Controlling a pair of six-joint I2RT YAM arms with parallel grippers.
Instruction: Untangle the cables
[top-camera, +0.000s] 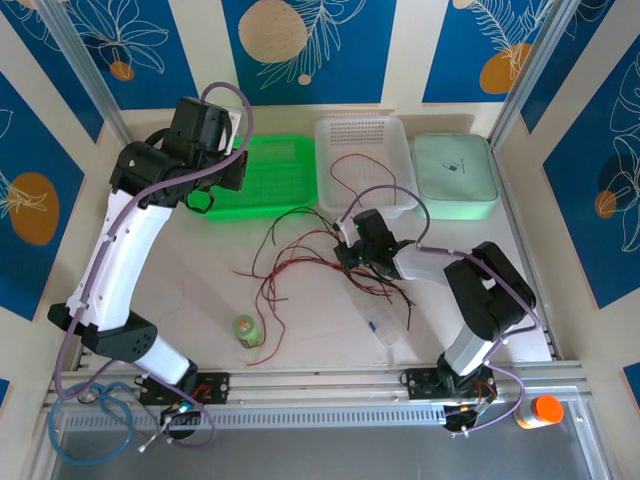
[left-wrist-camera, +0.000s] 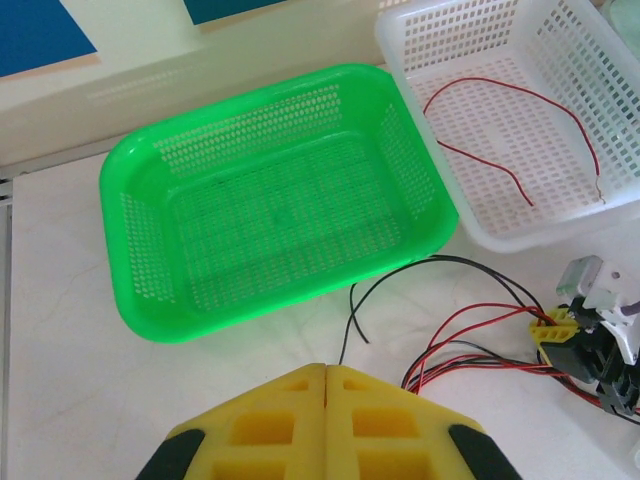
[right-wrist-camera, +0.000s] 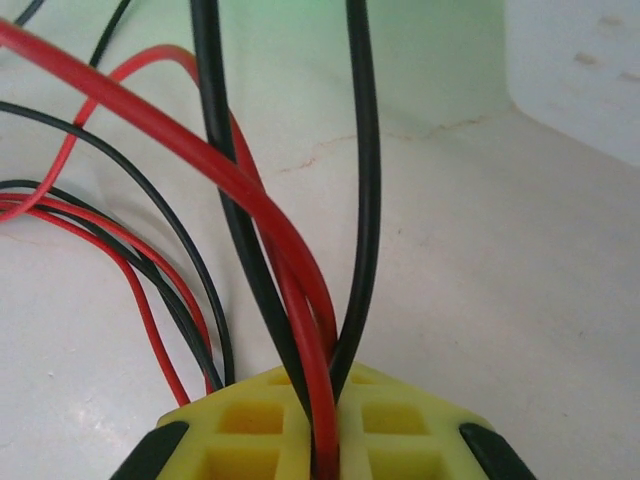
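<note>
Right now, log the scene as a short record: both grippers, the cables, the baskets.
left gripper: shut, empty, above the table beside the green basket
right gripper: part open around red and black cables at the tangle
tangle: loose red and black strands spread on the table in front of the baskets
green basket: empty
white basket: holds one red cable
task state: unfinished, most strands still crossed
</note>
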